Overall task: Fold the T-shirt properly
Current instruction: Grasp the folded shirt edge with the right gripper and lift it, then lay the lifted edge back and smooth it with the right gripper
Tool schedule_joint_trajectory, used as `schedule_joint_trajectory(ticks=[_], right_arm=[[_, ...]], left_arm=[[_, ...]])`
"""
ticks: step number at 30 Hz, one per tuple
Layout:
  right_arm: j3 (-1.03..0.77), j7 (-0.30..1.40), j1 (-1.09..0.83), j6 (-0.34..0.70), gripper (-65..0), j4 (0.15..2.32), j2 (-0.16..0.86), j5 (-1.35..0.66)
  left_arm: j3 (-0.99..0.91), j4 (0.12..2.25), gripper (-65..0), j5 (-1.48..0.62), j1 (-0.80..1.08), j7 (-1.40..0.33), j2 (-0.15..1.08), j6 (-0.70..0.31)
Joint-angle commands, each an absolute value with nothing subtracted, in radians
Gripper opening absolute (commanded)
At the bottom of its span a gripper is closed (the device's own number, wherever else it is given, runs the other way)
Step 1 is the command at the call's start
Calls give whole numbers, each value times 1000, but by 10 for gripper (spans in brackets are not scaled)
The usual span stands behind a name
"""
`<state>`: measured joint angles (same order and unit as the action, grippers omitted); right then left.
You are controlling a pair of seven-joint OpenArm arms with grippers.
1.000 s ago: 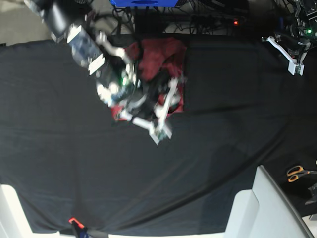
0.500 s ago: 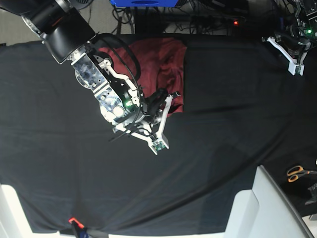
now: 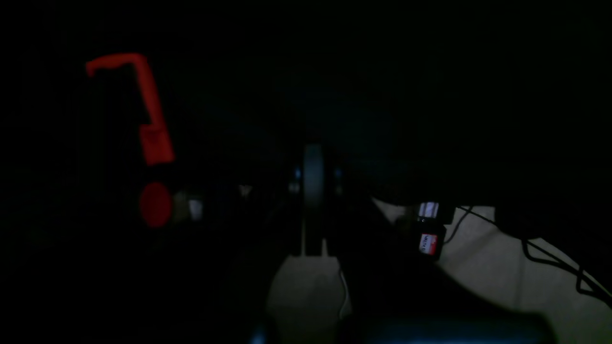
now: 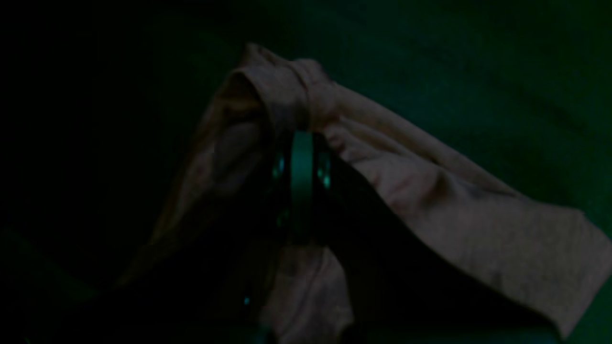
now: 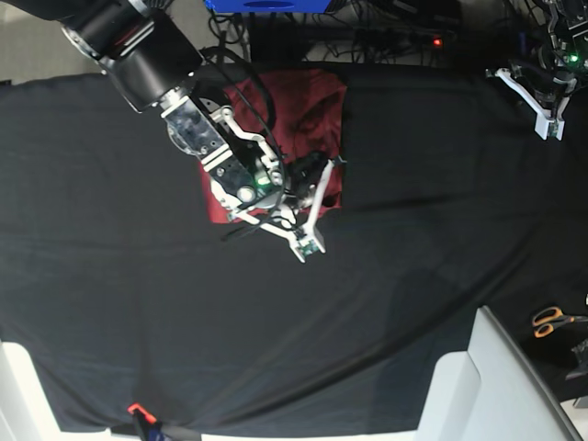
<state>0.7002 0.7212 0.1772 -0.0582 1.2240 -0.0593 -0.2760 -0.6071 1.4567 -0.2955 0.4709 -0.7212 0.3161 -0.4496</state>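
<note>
The T-shirt (image 5: 303, 115) lies on the table cloth (image 5: 413, 276) toward twelve o'clock; scissors (image 5: 551, 321) sit far off at four o'clock.

Black-draped table (image 5: 395, 276) at the folding station

A maroon T-shirt (image 5: 308, 110) lies bunched near the far edge; orange-handled scissors (image 5: 551, 321) rest at the cloth's right margin.

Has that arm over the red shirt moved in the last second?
Yes. The right gripper has moved down onto the T-shirt and closed.
</note>
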Motion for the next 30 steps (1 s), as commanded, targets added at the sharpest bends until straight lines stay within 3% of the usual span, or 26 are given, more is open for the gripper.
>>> schedule_joint_trajectory(ticks=[1,11,16,23,30], right_arm=[[720,700,208,-53,-644,1239,-84,-283],[754,699,249,-62,-639,1244,-77,-282],[674,700,251,-62,-638,1351,-15,-282],[435,776,139,-54,-642,1512,74,-285],[412,711,-27,-54,-642,1554,124,-286]], left_arm=[[-616,1469,-650,-302,475,-708,334,-449],[-616,1469,-650,-302,475,-708,334,-449],[-615,1469,-650,-302,464,-708,334,-449],[-615,1460,-650,-302,447,-708,334,-449],[-615,1466,-650,-302,447,-708,329,-449]])
